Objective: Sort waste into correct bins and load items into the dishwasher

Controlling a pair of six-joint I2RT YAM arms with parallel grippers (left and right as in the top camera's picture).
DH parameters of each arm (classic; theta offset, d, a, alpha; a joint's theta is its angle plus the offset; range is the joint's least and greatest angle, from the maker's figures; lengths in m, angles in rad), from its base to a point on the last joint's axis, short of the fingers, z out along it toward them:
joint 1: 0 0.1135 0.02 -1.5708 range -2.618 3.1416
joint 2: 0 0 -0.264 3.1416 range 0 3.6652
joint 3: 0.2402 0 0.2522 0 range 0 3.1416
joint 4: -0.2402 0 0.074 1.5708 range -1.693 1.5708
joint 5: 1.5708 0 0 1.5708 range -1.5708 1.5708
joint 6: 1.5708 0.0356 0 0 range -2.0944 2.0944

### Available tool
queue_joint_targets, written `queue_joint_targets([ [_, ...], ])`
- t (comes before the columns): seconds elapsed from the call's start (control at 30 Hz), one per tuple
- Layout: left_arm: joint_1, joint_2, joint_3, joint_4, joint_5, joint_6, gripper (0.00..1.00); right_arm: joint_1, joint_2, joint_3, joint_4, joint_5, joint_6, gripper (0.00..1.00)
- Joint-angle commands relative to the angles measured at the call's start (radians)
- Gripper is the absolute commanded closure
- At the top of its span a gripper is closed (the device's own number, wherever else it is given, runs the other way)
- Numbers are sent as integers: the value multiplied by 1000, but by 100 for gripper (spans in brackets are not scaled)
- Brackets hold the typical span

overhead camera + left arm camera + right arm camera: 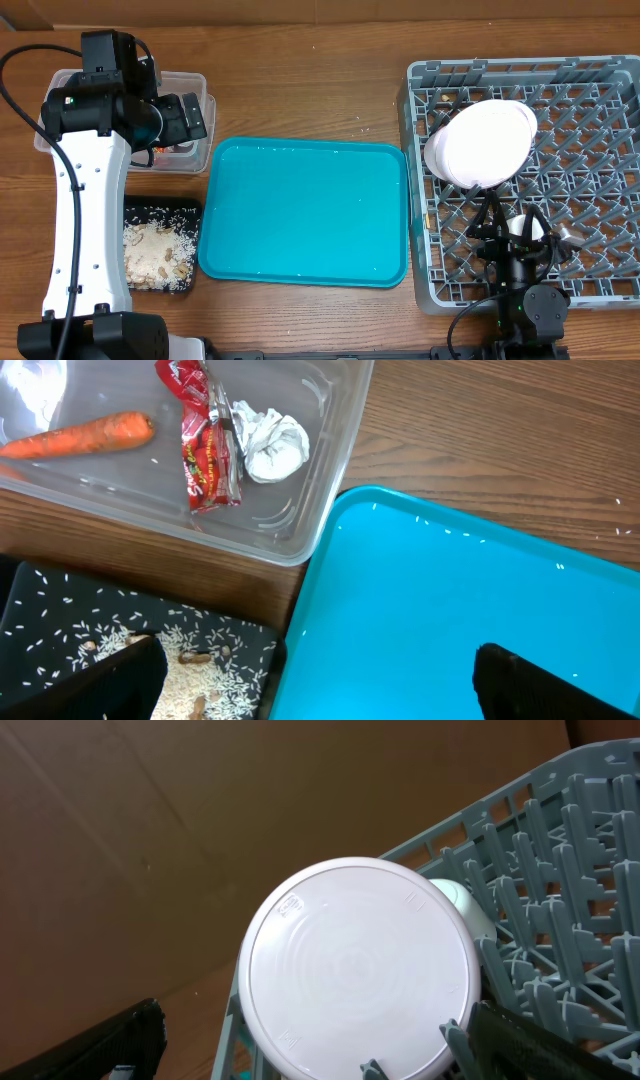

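The left gripper [320, 670], jaws spread and empty, hovers above the clear rectangular plastic tub [300, 530], which contains the orange carrot piece [85, 432], red snack wrapper [205, 445] and crumpled white tissue [272, 445]. The shallow black rectangular tray [160, 208] holds beige scraps with rice crumbs [155, 250], beside the large teal tray [305, 210]. In the grey plastic dish rack [590, 170], the large white round plate [482, 142] stands on edge, and the right gripper [522, 228] is spread, gripping nothing.

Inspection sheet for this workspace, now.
Surface: wooden table, no damage seen.
Job's things: carrot, wrapper, tissue in tub; rice, scraps in black tray; plate, bowl upright in rack; chopsticks not seen.
Clutter: teal tray, stray grains on it.
Grippers: left open over tub's edge; right open by plate.
Cables: black cable along left arm.
Surroundings: nothing seen.
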Motion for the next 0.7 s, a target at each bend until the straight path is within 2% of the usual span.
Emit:
queue_joint_targets([
  [0.0, -1, 5, 15, 1, 4, 16, 0, -3, -10, -11, 4, -5, 1, 0],
  [0.23, -20, -29, 13, 1, 0, 16, 0, -3, -10, -11, 4, -5, 1, 0],
  [0.33, -86, -84, 13, 1, 0, 16, 0, -3, -10, -11, 4, -5, 1, 0],
  [0.47, -250, -187, -1, 16, -145, 107, 0, -3, -10, -11, 4, -5, 1, 0],
  [0.57, -338, -280, -67, 110, -211, 141, 0, -3, -10, -11, 4, -5, 2, 0],
  [0.67, -354, -420, -248, 325, -200, 149, 0, -3, -10, -11, 4, -5, 1, 0],
])
